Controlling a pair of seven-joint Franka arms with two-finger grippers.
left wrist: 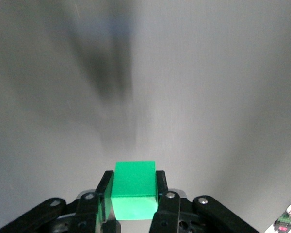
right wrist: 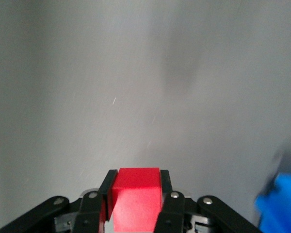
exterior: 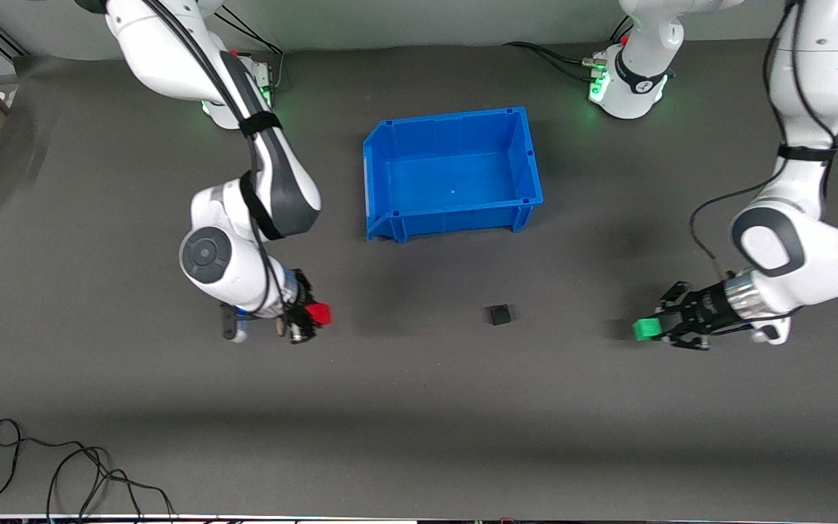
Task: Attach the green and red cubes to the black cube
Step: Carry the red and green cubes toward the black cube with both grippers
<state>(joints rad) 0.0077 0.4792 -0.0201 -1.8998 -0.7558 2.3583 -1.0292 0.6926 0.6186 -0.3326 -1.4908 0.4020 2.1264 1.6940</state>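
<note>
The black cube [exterior: 500,314] lay on the table, nearer the camera than the blue bin [exterior: 452,172]. On either side of it, the left gripper [exterior: 653,327] pinched the green cube [exterior: 646,330] and the right gripper [exterior: 311,318] the red cube [exterior: 319,314]. The cubes looked light and rigid, best held by two flat faces.

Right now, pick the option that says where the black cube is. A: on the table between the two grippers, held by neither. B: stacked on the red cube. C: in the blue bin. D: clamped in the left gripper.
A: the black cube sits alone on the table, while the left gripper holds the green cube and the right gripper holds the red cube.
</note>
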